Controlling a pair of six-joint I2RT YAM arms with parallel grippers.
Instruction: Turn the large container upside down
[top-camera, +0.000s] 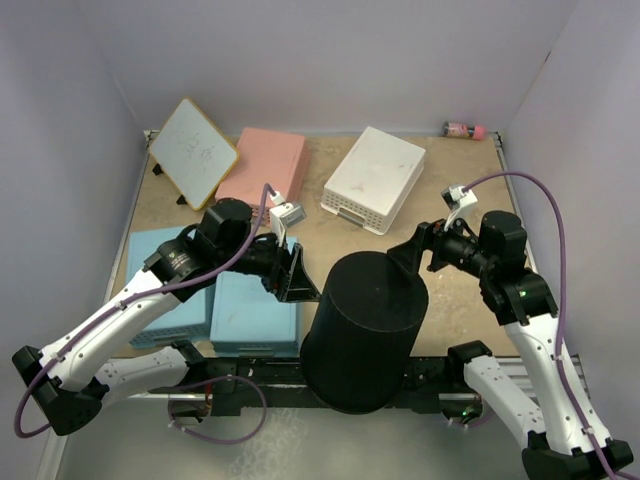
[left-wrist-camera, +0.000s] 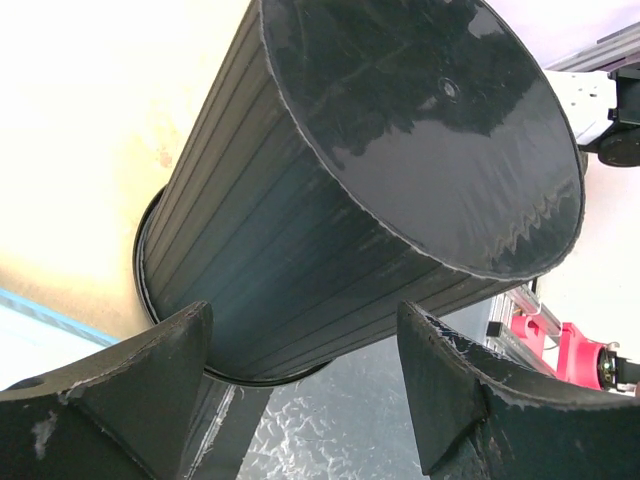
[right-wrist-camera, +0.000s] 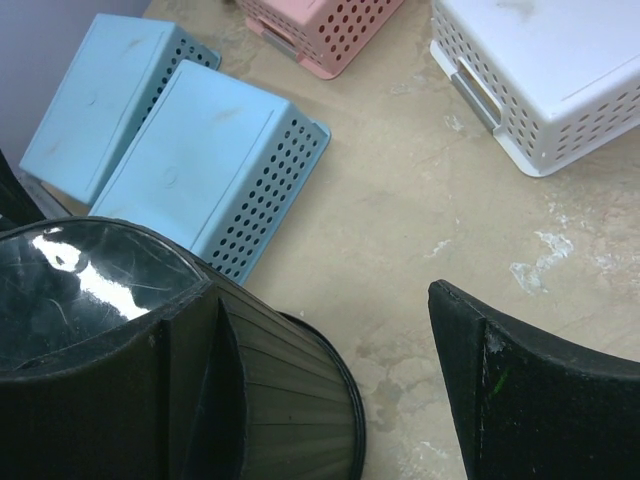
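The large black container (top-camera: 365, 330) stands at the table's near edge with its closed base up and its wider rim down on the surface. In the left wrist view (left-wrist-camera: 330, 200) its glossy base faces the camera. My left gripper (top-camera: 296, 280) is open and empty just left of its upper wall; in the left wrist view (left-wrist-camera: 305, 385) the tub lies beyond the fingers. My right gripper (top-camera: 412, 248) is partly open at the tub's upper right. In the right wrist view (right-wrist-camera: 325, 300) its left finger (right-wrist-camera: 190, 390) lies close beside the ribbed wall of the tub (right-wrist-camera: 290, 400).
Two blue baskets (top-camera: 250, 310) (top-camera: 160, 285) lie upside down left of the tub. A pink basket (top-camera: 265, 165) and a white perforated basket (top-camera: 375, 178) sit at the back. A white board (top-camera: 192, 150) leans back left. A small pink bottle (top-camera: 463, 129) lies back right.
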